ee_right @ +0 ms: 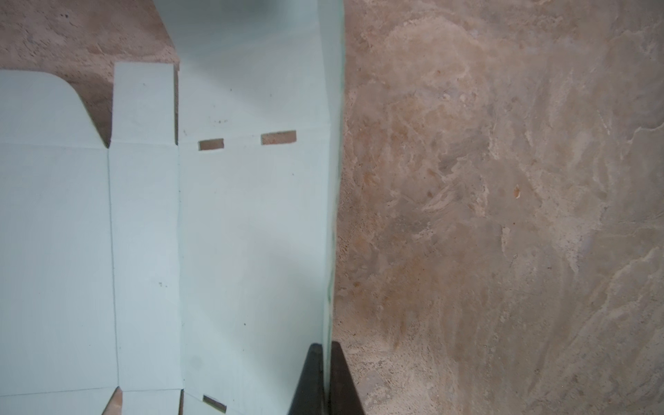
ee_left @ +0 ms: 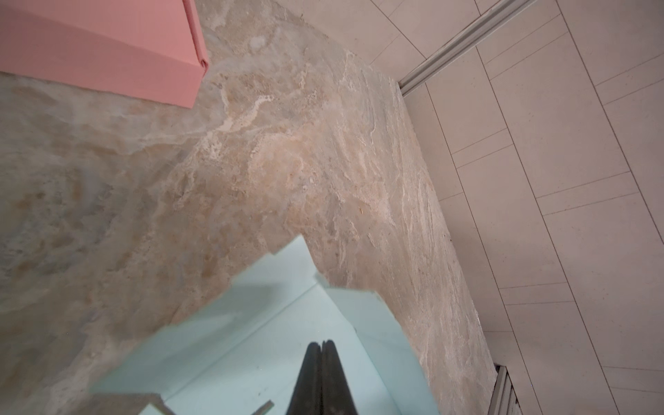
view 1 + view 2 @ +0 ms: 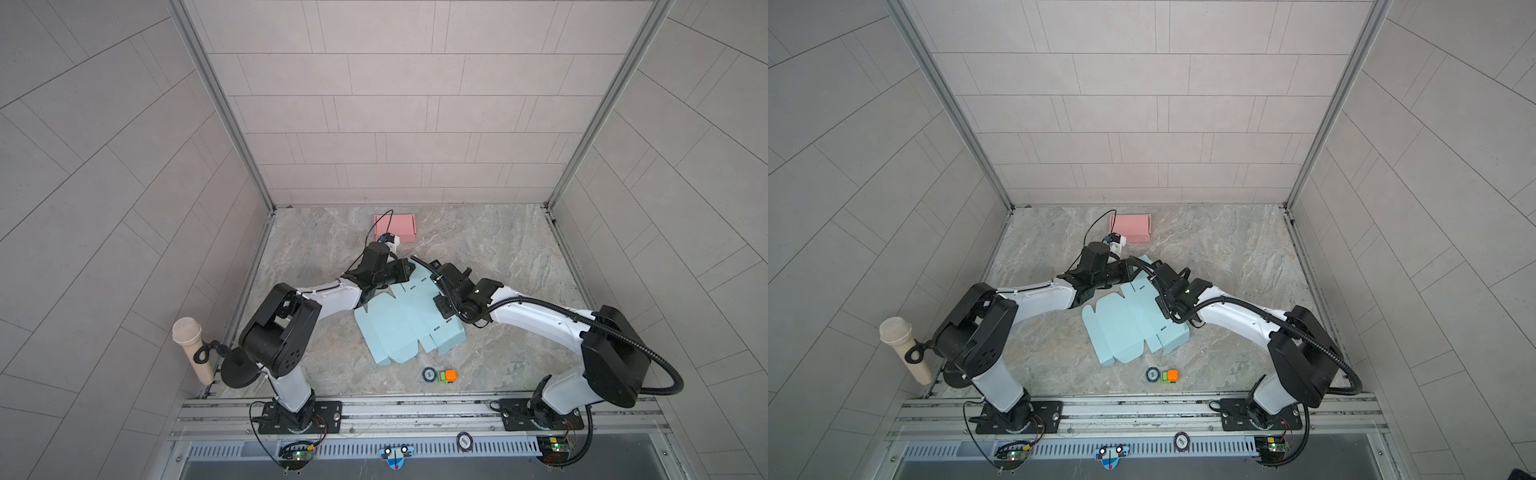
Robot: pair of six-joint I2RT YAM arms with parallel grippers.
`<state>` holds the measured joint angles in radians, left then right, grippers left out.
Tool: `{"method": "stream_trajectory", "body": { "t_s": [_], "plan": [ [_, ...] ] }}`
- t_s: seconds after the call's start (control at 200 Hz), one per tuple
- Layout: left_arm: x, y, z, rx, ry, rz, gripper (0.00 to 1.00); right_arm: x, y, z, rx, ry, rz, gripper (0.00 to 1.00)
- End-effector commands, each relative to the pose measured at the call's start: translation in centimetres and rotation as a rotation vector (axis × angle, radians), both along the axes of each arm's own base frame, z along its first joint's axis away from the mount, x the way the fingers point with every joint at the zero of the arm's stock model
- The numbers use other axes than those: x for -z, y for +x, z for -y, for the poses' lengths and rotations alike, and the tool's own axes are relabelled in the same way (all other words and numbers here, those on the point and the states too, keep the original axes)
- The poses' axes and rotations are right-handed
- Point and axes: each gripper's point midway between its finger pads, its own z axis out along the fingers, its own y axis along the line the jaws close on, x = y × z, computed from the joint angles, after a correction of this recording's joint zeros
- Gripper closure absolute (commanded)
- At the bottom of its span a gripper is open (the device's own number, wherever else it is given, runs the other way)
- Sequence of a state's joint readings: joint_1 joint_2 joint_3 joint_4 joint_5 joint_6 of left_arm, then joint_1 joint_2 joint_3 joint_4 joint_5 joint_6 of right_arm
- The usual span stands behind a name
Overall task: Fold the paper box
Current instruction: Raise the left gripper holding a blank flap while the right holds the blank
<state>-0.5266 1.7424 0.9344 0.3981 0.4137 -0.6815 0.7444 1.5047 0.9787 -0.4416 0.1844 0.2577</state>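
Note:
The paper box (image 3: 405, 328) (image 3: 1127, 328) is a light blue die-cut blank lying mostly flat in the middle of the marble table. My left gripper (image 2: 325, 345) hovers over the blank's far end (image 2: 251, 341); its fingers are pressed together with nothing between them. In a top view the left gripper (image 3: 403, 269) sits at the blank's far corner. My right gripper (image 1: 326, 346) is shut on the thin edge of a side panel (image 1: 332, 179) that stands upright along the blank's right side. The slotted base panel (image 1: 251, 233) lies flat beside it. In a top view the right gripper (image 3: 442, 306) is over that right edge.
A folded pink box (image 3: 397, 226) (image 2: 100, 46) stands at the back of the table, just beyond the left wrist. A small orange and green toy (image 3: 446, 375) and a round badge (image 3: 429, 374) lie near the front edge. A microphone (image 3: 191, 349) is mounted at the left.

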Motion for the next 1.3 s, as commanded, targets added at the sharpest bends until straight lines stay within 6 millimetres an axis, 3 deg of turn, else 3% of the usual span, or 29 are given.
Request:
{"method": "stream_trajectory", "body": {
  "t_s": [0.0,0.335,0.796,1.076,1.292],
  "plan": [
    [-0.8,1.7,0.4,-0.014,-0.042,0.006,1.00,-0.8,0.0,-0.4,-0.024,0.029,0.032,1.00],
    [-1.5,2.9,1.3,0.002,-0.052,0.024,1.00,-1.1,-0.4,-1.5,-0.069,0.087,0.049,1.00],
    [-1.4,0.4,2.2,0.044,-0.045,0.034,1.00,-1.1,-0.2,-1.3,-0.064,0.085,0.067,1.00],
    [-1.4,-1.9,1.5,0.061,0.026,0.055,1.00,-1.1,-0.1,-1.0,-0.060,0.058,0.088,1.00],
    [-2.7,-0.5,-0.6,0.017,-0.020,0.062,0.99,-1.0,-0.3,-1.3,-0.076,0.060,0.092,1.00]
  ]
}}
